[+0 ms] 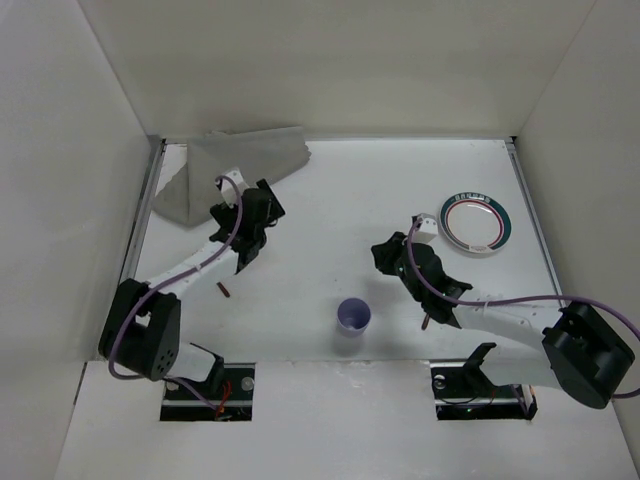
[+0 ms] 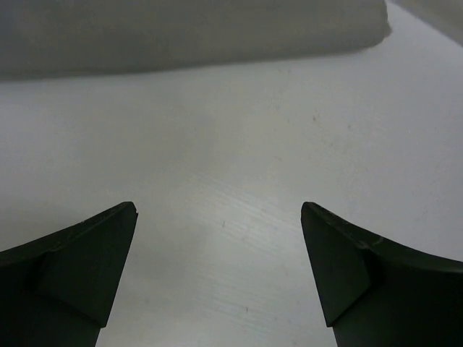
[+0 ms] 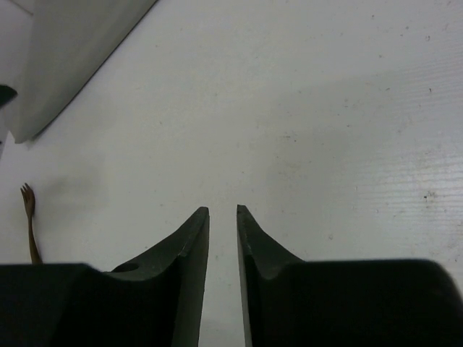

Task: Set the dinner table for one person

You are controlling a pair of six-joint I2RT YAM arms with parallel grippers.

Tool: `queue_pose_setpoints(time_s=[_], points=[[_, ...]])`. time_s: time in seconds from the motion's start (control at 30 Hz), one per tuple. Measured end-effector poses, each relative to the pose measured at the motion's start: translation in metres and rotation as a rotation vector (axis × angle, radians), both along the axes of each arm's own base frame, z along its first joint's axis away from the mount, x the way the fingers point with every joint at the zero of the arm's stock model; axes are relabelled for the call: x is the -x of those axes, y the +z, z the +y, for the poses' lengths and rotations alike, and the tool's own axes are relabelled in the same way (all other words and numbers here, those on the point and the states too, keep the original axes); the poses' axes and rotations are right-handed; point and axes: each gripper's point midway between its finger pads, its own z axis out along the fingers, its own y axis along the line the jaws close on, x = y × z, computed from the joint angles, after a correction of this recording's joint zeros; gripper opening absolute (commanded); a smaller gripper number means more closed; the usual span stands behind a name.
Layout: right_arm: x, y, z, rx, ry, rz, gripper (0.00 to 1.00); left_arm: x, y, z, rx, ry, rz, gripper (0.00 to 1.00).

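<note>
While the left gripper (image 2: pixel 219 238) hangs fully released and the right gripper (image 3: pixel 223 213) narrowly parted, both empty above the dinner table (image 1: pixel 330 200), a low right-arm sweep could topple the near cup (image 1: pixel 353 316).

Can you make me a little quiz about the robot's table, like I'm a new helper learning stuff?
1. True or false: the left claw is wide open with nothing in it.
2. Pick one: what lies on the right side of the table? A) a bottle B) the plate C) a banana
3. Fill in the gap: the grey cloth lies in the table's far ____ corner.

Key: 1 true; 2 B; 3 left.
</note>
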Motion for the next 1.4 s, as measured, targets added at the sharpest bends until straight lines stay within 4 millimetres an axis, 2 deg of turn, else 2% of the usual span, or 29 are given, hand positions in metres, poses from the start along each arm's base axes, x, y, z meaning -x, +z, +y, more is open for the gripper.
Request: queue_pose_setpoints(time_s=[0.03,0.07,0.1,0.13,0.2,0.27,0.43,0.63,0.77,0.9,1.0,1.07,1.17,1.27,1.33,1.4], points=[[0.000,0.000,0.000,0.001,0.001,0.000,0.16,-0.011,0.006,0.007,-0.003,0.014,-0.018,1.00],[0.001,0.000,0.001,0.001,0.004,0.000,0.09,-0.021,0.012,0.015,-0.004,0.029,-0.035,0.80],[0.001,0.000,0.002,0.005,0.009,0.000,0.07,-0.032,0.017,0.023,-0.001,0.043,-0.050,0.45],[0.001,0.000,0.003,0.005,0.012,0.001,0.06,-0.043,0.023,0.031,0.002,0.055,-0.065,0.28],[0.000,-0.001,0.007,0.007,0.021,0.006,0.06,-0.066,0.031,0.051,-0.003,0.083,-0.086,0.18],[0.000,-0.002,0.010,0.011,0.032,0.010,0.07,-0.086,0.034,0.073,-0.011,0.119,-0.090,0.18],[0.003,-0.004,0.014,0.019,0.051,0.014,0.10,-0.136,0.025,0.132,-0.024,0.208,-0.072,0.30],[0.003,-0.005,0.017,0.028,0.060,0.016,0.13,-0.181,-0.013,0.194,-0.011,0.256,-0.009,0.38],[0.003,-0.008,0.022,0.039,0.071,0.024,0.16,-0.198,-0.040,0.219,-0.004,0.266,0.040,0.41],[0.003,-0.014,0.024,0.050,0.079,0.037,0.17,-0.208,-0.060,0.222,-0.014,0.248,0.082,0.42],[0.003,-0.019,0.025,0.063,0.082,0.048,0.18,-0.217,-0.068,0.219,-0.020,0.230,0.101,0.34],[0.003,-0.021,0.026,0.067,0.084,0.051,0.18,-0.221,-0.073,0.214,-0.019,0.216,0.111,0.25],[0.003,-0.020,0.026,0.067,0.084,0.050,0.18,-0.221,-0.080,0.201,-0.020,0.193,0.130,0.19],[0.003,-0.020,0.026,0.066,0.084,0.049,0.19,-0.225,-0.080,0.175,-0.023,0.156,0.126,0.17],[0.002,-0.020,0.025,0.069,0.084,0.048,0.19,-0.230,-0.078,0.147,-0.020,0.117,0.114,0.15],[0.001,-0.018,0.023,0.067,0.077,0.045,0.19,-0.233,-0.077,0.109,-0.010,0.066,0.098,0.13]])
